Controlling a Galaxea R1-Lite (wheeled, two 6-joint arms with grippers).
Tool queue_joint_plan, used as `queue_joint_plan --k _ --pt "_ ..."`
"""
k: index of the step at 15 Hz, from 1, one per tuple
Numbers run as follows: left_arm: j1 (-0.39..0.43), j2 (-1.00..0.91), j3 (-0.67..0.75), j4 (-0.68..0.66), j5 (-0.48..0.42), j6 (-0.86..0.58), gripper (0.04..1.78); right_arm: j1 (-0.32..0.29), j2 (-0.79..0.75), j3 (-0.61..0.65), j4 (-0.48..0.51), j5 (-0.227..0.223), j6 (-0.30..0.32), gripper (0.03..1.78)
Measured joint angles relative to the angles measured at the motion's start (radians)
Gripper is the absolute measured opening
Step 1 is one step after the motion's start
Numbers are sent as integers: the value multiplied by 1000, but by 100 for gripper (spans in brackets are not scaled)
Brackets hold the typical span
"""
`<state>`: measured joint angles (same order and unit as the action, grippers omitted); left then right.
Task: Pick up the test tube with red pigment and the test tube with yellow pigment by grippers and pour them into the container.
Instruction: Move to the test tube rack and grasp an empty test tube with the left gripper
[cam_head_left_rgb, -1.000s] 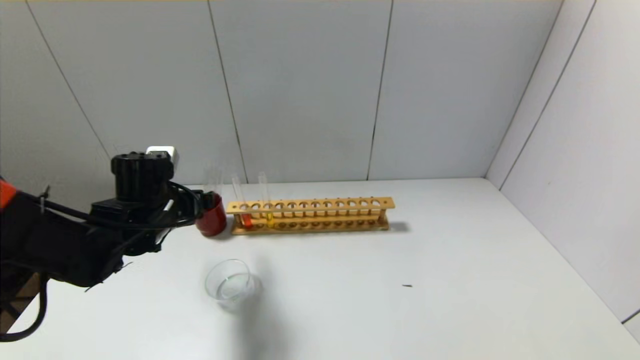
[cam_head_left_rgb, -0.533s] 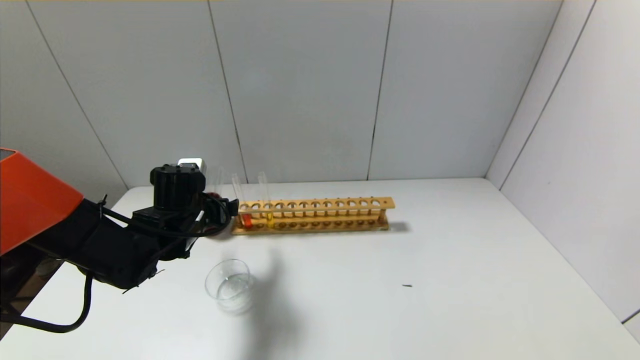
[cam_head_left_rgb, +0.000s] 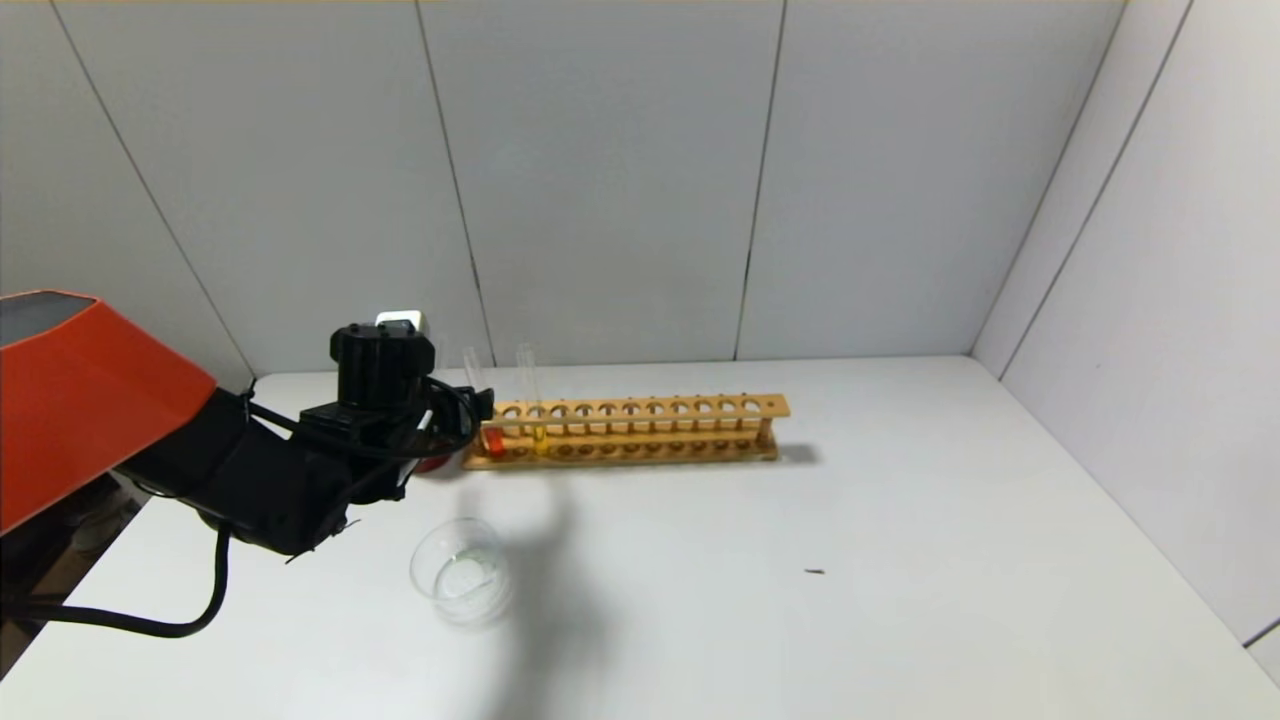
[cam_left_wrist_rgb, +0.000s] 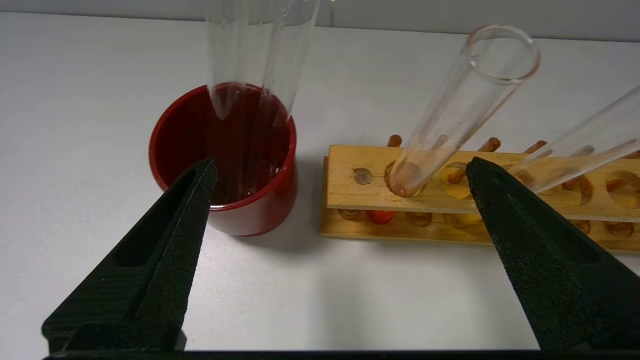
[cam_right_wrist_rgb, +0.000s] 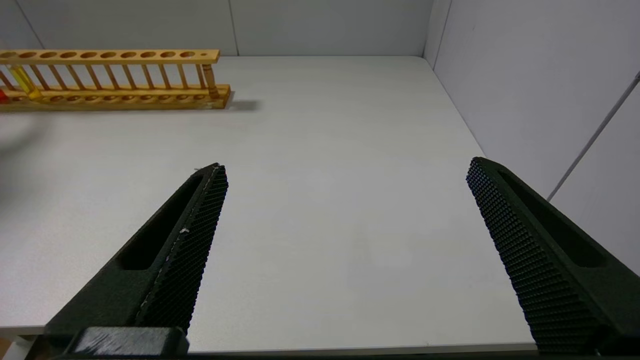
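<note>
Red-pigment tube (cam_left_wrist_rgb: 452, 107) racked, between open left pincer (cam_left_wrist_rgb: 340, 167) fingers

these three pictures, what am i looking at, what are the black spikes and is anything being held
It is a two-armed robot seen by three cameras: one on its head, one on each wrist. The black spikes are each end effector's two fingers. The left end effector is open, close to the test tube with red pigment in the wooden rack, beside a red cup. The yellow tube stands next to it. The clear glass container waits nearer. The right end effector hangs open and empty. Nothing is held.
</note>
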<state>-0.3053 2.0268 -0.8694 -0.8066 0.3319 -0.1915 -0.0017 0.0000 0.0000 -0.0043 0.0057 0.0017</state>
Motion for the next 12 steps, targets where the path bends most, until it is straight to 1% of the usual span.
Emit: queue_joint_plan --k 12 --pt "-15 76 -105 18 -24 0 175 0 0 0 0 0 0 175"
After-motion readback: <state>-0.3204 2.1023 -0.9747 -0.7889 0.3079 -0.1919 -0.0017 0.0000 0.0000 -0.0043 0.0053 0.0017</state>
